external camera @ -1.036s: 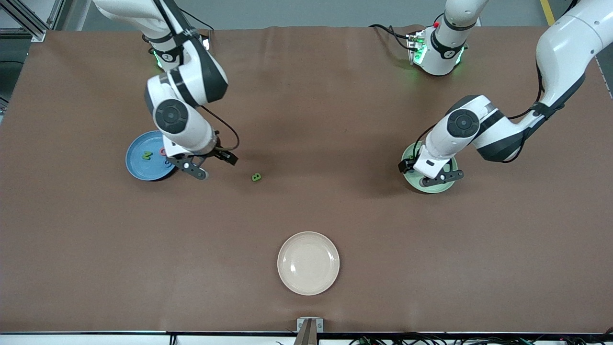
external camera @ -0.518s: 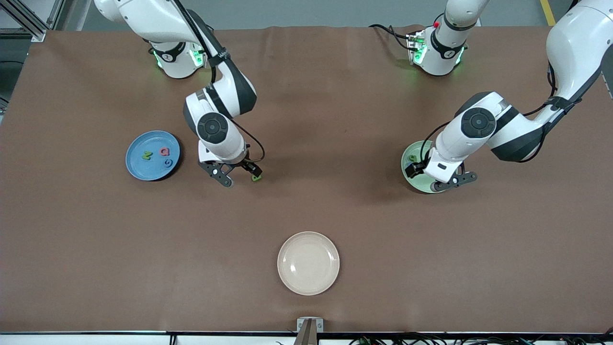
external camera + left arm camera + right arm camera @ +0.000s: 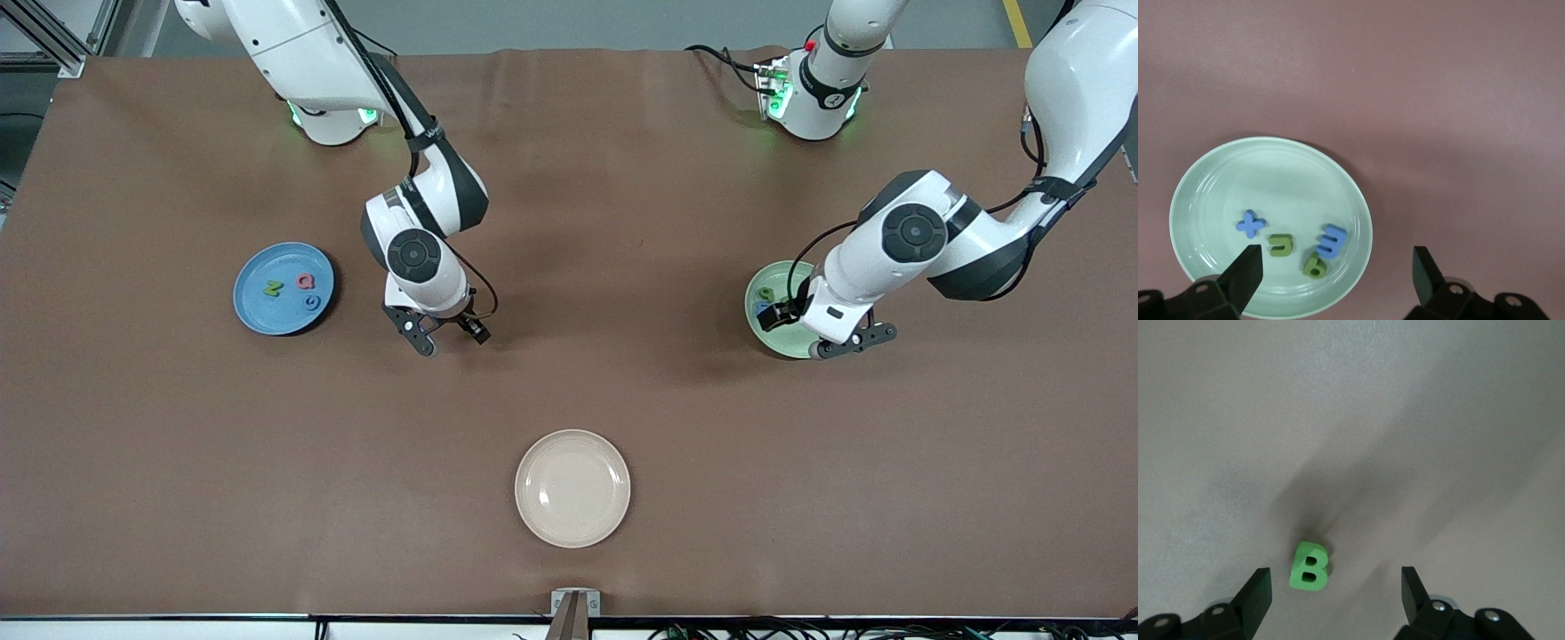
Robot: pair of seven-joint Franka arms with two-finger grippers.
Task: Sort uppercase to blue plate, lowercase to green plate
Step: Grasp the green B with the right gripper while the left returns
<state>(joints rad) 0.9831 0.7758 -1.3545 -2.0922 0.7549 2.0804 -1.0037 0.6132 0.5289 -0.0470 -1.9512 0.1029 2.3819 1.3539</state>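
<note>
The right gripper (image 3: 452, 338) has swung off the blue plate (image 3: 258, 311) toward the middle of the tabletop and now sits over the green B (image 3: 1309, 566), which lies between its open jaws and is hidden under the arm from the front. With it gone, the plate's N (image 3: 272, 287), Q (image 3: 306, 281) and G (image 3: 311, 304) show fully. The left gripper (image 3: 822, 333) has drifted toward its own end, uncovering more of the green plate (image 3: 756, 298).

Glossy green plate (image 3: 1201, 180), matt brown tablecloth (image 3: 622, 400)
</note>
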